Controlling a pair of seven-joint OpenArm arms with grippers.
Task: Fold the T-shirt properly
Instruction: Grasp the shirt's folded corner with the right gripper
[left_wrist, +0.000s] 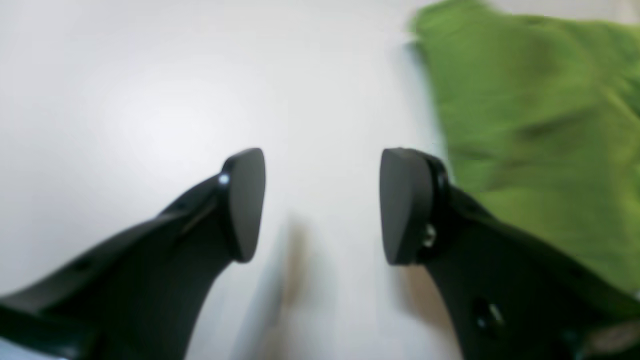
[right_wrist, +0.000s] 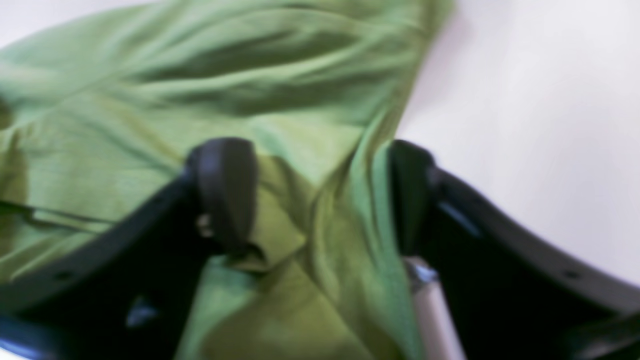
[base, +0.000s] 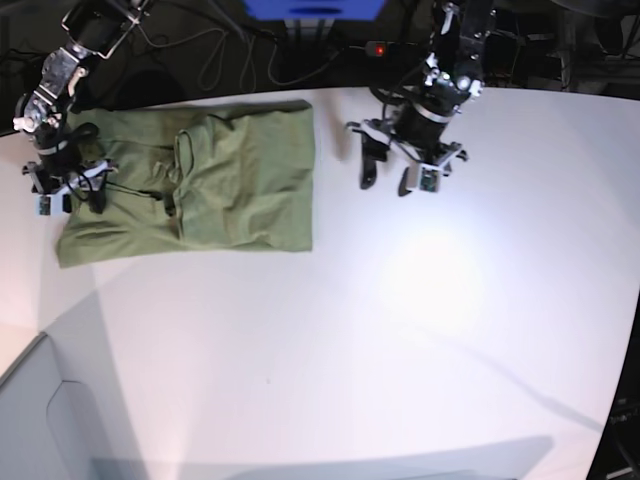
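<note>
The olive-green T-shirt (base: 240, 170) lies partly folded on the far left of the white table (base: 450, 320). My right gripper (base: 70, 195) is down on its left end. In the right wrist view this gripper (right_wrist: 317, 150) is open, its black fingers (right_wrist: 225, 190) standing either side of a raised ridge of the T-shirt (right_wrist: 250, 75). My left gripper (base: 388, 180) hovers over bare table just right of the shirt. Its jaws (left_wrist: 322, 165) are wide apart and hold nothing, and the T-shirt's edge (left_wrist: 540, 100) lies to their left.
Black cables and dark equipment (base: 240, 50) run behind the table's far edge, with a blue object (base: 315, 8) at top centre. The table's front left corner (base: 40, 340) drops to a grey surface.
</note>
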